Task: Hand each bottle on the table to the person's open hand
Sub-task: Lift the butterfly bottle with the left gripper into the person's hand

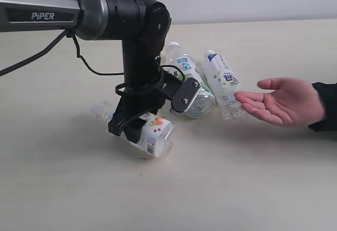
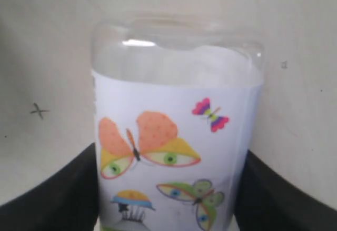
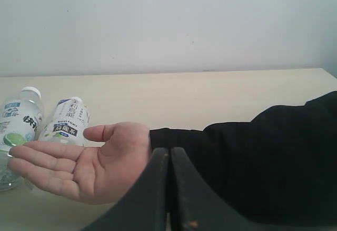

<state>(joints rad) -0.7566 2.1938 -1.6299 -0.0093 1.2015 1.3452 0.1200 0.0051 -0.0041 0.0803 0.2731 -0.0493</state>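
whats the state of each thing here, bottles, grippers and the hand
butterfly-label bottle: on its side, clamped in the left gripper
left gripper: shut on the butterfly-label bottle
bottle nearer the arm: capped, lying free on the table
bottle nearer the hand: capped, lying free on the table
person's hand: open, palm up, empty
right gripper: shut, empty

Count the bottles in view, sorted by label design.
Butterfly-label bottle, held in the left fingers: 1
White-green-blue-label bottles, lying on the table: 2
Total: 3
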